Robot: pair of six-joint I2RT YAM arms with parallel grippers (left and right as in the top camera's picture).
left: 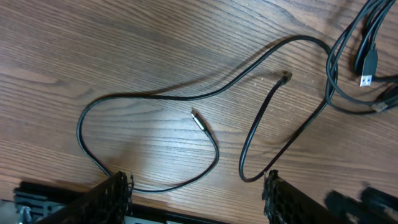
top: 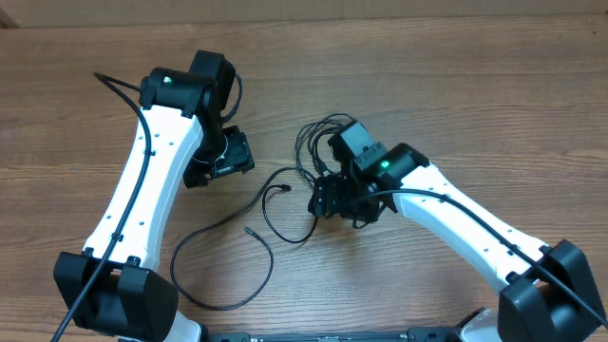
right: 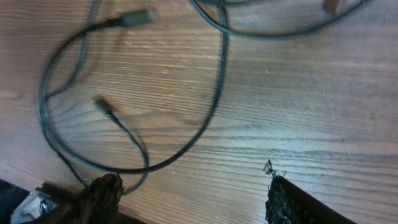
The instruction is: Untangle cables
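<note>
1. Left pincer (left: 196, 183) is spread wide and gripping nothing (it just hangs over the counter (left: 93, 37)).
2. One of the cables (left: 186, 96) loops on the wood right in front of it, with its plug (left: 198, 119) lying loose.
3. Right pincer (right: 193, 183) is wide open too, and empty. A cable curve passes close by one fingertip.
4. From overhead, the tangled bunch (top: 306, 142) sits just beside the right pincer.

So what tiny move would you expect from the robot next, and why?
Probably the right gripper should slide toward the clump of cables beside it and close on a single strand. Both it and the left gripper stand open with nothing held, one loose cable already lies spread across the table, and the rest are bunched together.
</note>
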